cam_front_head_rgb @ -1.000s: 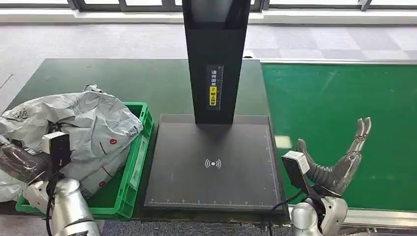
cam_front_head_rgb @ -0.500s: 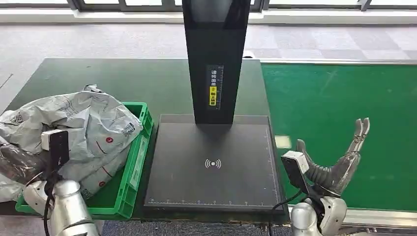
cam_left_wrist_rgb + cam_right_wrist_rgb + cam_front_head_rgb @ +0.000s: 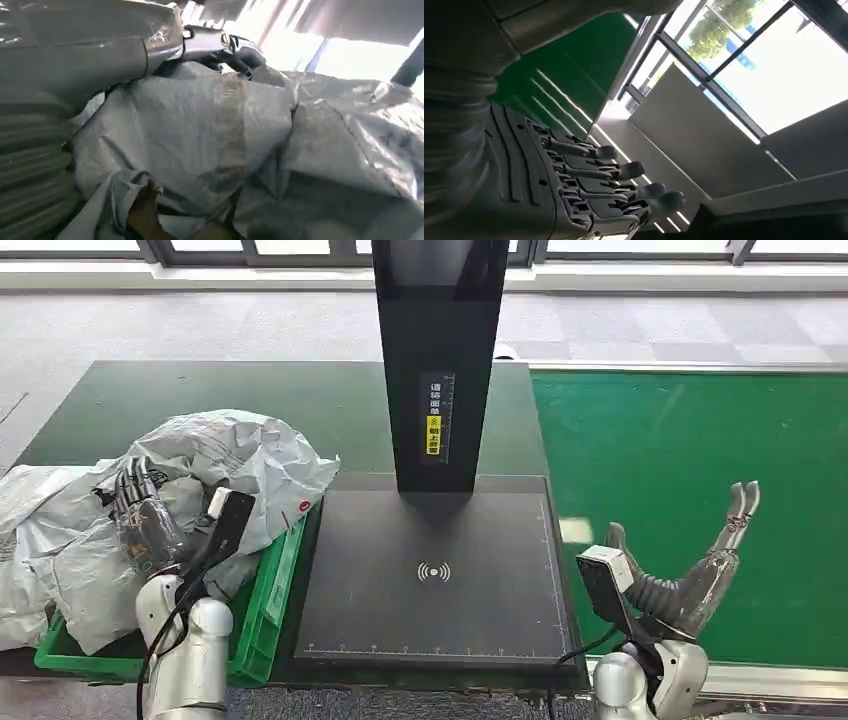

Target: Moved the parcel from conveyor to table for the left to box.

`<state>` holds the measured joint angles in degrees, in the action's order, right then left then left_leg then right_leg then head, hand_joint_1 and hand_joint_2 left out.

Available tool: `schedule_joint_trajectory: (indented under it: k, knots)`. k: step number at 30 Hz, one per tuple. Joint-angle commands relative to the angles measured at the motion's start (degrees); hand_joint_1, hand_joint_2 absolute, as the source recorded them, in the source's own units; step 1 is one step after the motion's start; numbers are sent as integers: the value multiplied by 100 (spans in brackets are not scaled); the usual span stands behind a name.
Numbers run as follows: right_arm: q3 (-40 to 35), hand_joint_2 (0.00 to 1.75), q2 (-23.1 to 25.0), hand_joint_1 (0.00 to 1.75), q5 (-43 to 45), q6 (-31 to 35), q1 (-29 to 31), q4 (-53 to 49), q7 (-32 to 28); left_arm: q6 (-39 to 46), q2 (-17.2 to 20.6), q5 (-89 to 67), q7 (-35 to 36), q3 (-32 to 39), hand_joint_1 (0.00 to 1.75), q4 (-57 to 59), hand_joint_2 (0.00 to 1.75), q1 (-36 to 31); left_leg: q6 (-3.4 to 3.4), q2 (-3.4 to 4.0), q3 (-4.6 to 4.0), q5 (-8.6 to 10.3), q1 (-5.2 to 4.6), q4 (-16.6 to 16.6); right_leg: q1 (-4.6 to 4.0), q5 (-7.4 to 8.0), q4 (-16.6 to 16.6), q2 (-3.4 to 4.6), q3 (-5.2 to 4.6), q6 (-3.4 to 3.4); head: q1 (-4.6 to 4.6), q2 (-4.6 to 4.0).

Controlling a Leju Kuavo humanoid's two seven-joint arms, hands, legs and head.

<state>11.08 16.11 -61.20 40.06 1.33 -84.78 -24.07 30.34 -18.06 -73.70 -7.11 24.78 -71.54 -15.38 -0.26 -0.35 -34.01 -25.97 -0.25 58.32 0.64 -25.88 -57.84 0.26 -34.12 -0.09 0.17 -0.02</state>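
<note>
A crumpled grey plastic parcel (image 3: pixel 235 455) lies heaped over the green crate (image 3: pixel 283 562) at the table's left front. My left hand (image 3: pixel 140 515) is pressed into the parcel and grips its folds. In the left wrist view the dark fingers (image 3: pixel 225 44) curl over the top of the grey parcel (image 3: pixel 200 130). My right hand (image 3: pixel 690 575) hangs open above the near edge of the green conveyor (image 3: pixel 690 450), fingers spread and holding nothing. The right wrist view shows those fingers (image 3: pixel 599 175) apart and bare.
More grey bags (image 3: pixel 40 530) fill the crate's left side and spill over its rim. A black scanner plate (image 3: pixel 430 600) with a tall black post (image 3: pixel 437 360) stands in the middle of the dark green table (image 3: pixel 220 390).
My left hand has swung up and to the right out of the crate's left corner, and the grey parcel has bunched up and shifted right with it. The right hand has hardly moved.
</note>
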Motion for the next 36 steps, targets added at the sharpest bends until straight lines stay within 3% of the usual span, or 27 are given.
schedule_joint_trajectory:
  k: [1, 4, 8, 9, 10, 17, 25, 36]
  knots:
    - [94, 175, 389, 0, -4, -6, -296, -59, 77, -593, 420, -707, 722, -825, 0, 654, 175, 239, -6, -4, 17, 0, 0, -14, 0, -4, 10, -9, 16, -2, -2, 2]
    - [69, 175, 389, 0, 7, -6, -279, -2, 72, -971, 512, -1480, 1466, -923, 0, 476, 175, 369, -9, 4, 25, -3, 4, -22, -4, -3, 19, -2, 25, -4, -2, 0]
    - [46, 175, 389, 0, 13, -6, -272, 25, 79, -1027, 542, -1630, 1608, -897, 0, 439, 175, 394, -9, 14, 26, -5, 4, -20, -4, -3, 17, 7, 23, -4, -2, 2]
    - [26, 175, 389, 0, -4, -6, -256, 59, 96, -1356, 907, -1630, 2375, -1403, 0, 322, 175, 527, -11, 15, 28, -6, 6, -22, -7, -2, 21, 7, 24, -5, -2, 0]
    - [24, 175, 389, 0, -9, -6, -254, 64, 106, -1442, 1037, -1630, 2633, -1570, 0, 294, 175, 565, -8, 15, 22, -5, 3, -16, -4, -3, 13, 8, 18, -4, 0, 2]
    - [29, 175, 389, 0, 8, -6, -295, 0, 171, -1937, 1587, -1630, 4237, -2067, 0, -166, 175, 875, -16, 20, 23, -6, 10, -21, -11, -3, 17, 15, 15, -8, -2, 0]
    - [102, 175, 389, 0, 63, -6, -300, 5, 151, -2492, 1493, -1630, 4288, -1741, 0, -262, 175, 995, -13, 19, 19, -9, 13, -16, -14, -6, 15, 15, 12, -7, 0, 0]
    - [128, 175, 389, 0, 78, -6, -286, 10, 154, -2616, 1469, -1630, 4172, -1670, 0, -162, 175, 979, -12, 18, 16, -9, 10, -11, -11, -7, 8, 17, 9, -7, -2, 2]
